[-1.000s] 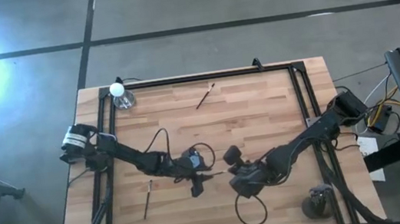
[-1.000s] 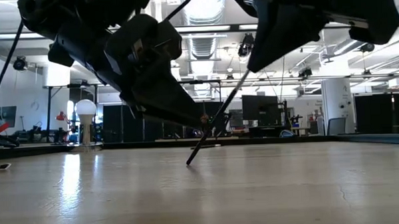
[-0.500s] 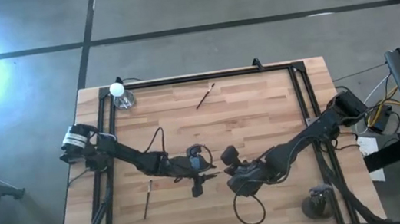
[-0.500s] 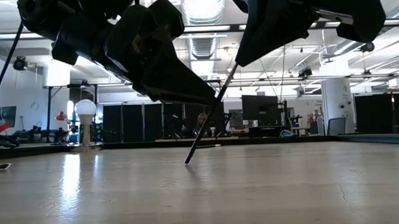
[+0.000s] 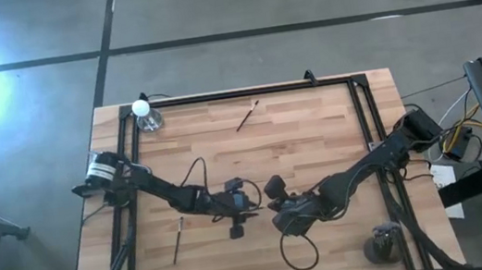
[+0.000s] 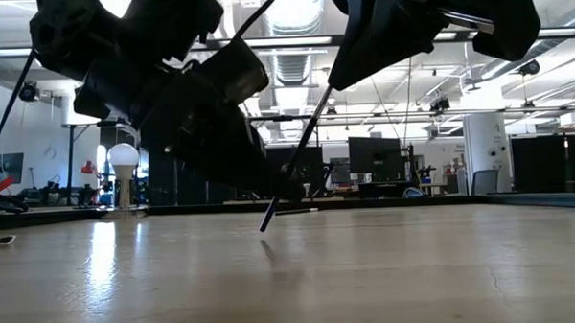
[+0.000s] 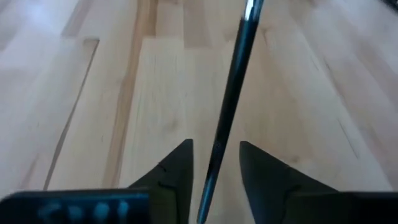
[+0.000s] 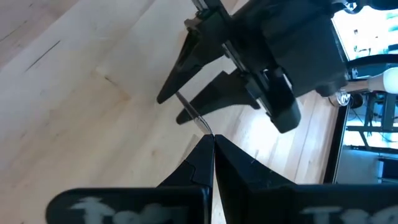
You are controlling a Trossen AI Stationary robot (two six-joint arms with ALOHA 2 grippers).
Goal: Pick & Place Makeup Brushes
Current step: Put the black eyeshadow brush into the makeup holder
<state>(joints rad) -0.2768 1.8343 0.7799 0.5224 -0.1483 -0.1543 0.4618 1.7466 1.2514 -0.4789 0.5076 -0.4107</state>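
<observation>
A thin dark makeup brush (image 6: 292, 161) slants down from my right gripper (image 8: 211, 138), which is shut on its upper end near the table's middle (image 5: 271, 210). Its lower tip (image 6: 262, 228) reaches the table top; I cannot tell whether it touches. My left gripper (image 7: 214, 146) is open, one finger on each side of the brush's shaft (image 7: 227, 106), with a gap on both sides. Two more makeup brushes lie flat on the table, one at the far middle (image 5: 248, 114) and one at the near left (image 5: 178, 239). My right gripper pinches the brush's upper end (image 8: 200, 126) between its two shut fingers, at their free ends. The fingers slant down toward the table's left. The brush runs on beyond the fingertips, nearly in line with them, tilted with its lower tip at the table top.
A small clear bottle with a round white cap (image 5: 144, 113) stands at the far left corner. A dark container (image 5: 381, 244) stands at the near right corner. A black frame (image 5: 245, 91) runs along the table's edges. Bare wood lies between the arms and the far edge.
My left gripper has sunk toward the table and rolled about its own line, coming lower along the slanted brush. The brush's lower tip has shifted a little toward my left arm. My right gripper has kept its hold.
</observation>
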